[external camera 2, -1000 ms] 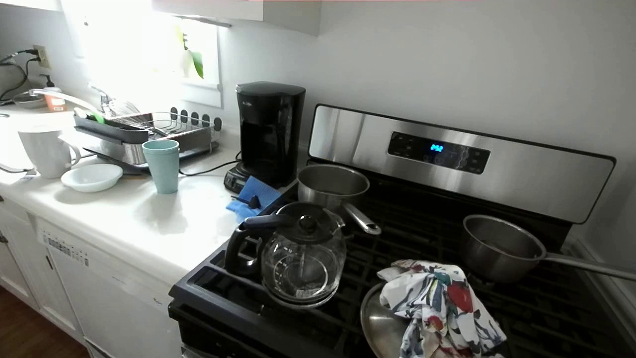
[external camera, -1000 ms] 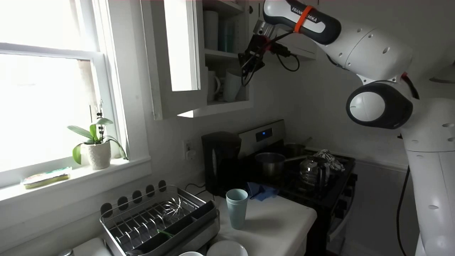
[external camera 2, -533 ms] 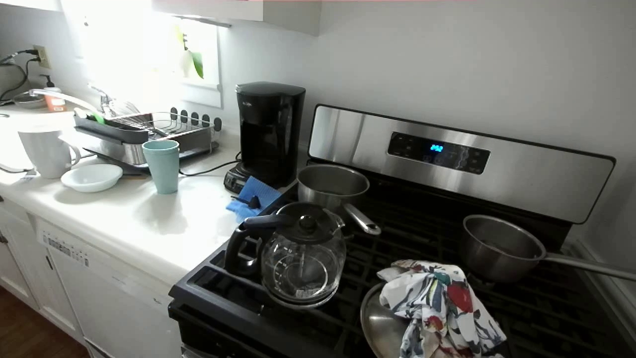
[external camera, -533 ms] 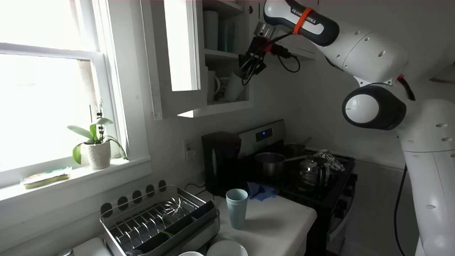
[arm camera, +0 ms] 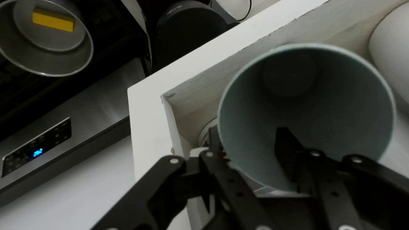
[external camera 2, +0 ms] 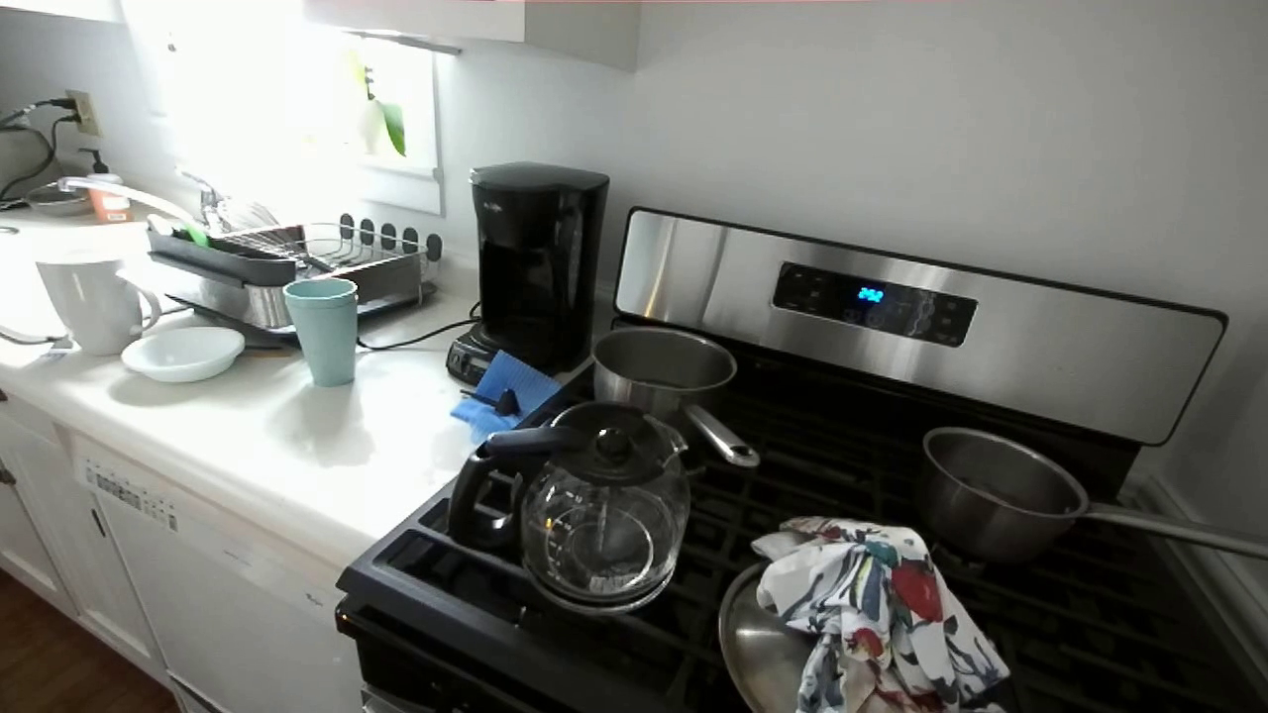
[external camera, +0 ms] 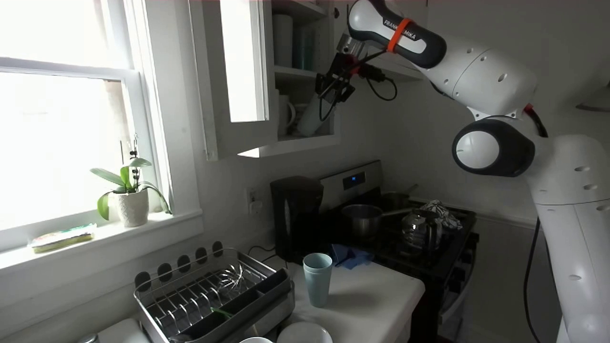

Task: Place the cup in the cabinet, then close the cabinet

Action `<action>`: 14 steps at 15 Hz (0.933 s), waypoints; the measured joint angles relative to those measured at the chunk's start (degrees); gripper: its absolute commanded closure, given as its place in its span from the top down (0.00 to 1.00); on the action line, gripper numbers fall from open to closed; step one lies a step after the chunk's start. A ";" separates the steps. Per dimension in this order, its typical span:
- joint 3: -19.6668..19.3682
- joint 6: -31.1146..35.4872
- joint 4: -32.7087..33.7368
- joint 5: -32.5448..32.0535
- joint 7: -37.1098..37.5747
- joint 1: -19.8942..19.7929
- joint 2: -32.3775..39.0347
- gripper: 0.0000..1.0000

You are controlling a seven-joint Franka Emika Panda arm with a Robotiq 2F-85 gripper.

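In both exterior views I record the white counter (external camera 2: 376, 456) and, adjoining it, the stove (external camera 2: 733, 262). My arm (external camera: 500, 90) comes in from the right edge of an exterior view and reaches up to the white cabinet (external camera: 305, 146), whose glass-paned door (external camera: 238, 138) stands swung outward. On the counter I note a dish rack (external camera: 267, 312), with a black coffee maker (external camera 2: 540, 188) near it. On the stove I note a saucepan (external camera 2: 662, 349) and, just beside it, a glass carafe (external camera 2: 604, 545).

The gripper (arm camera: 249, 140) is at the mouth of the pale cup (arm camera: 322, 105), its jaws standing part-way apart. The cup's wall runs between them and the gap is wider than that wall; I find nothing clamped. A teal cup (external camera 2: 324, 337) stands upright on the counter, well apart from the gripper. The pale cup is at the cabinet, its lower end in the lowest compartment in view, tilted, with its mouth raised towards the gripper. A white mug (external camera: 284, 114) stands beside it in the same compartment. Last, the fingertips (arm camera: 286, 145): one is inside the cup, the other outside it, close to the rim. Whether either presses on the cup, I am unable to determine from these angles.
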 measured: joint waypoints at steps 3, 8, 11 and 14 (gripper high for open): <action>0.00 -1.06 0.10 -1.13 -0.06 0.42 0.11 0.01; 0.09 -1.55 1.16 -2.27 -0.18 1.23 0.24 0.01; 0.23 -2.02 1.68 -2.32 -0.34 1.39 0.26 0.01; 0.42 -3.07 2.15 -2.11 -0.57 1.35 0.25 0.01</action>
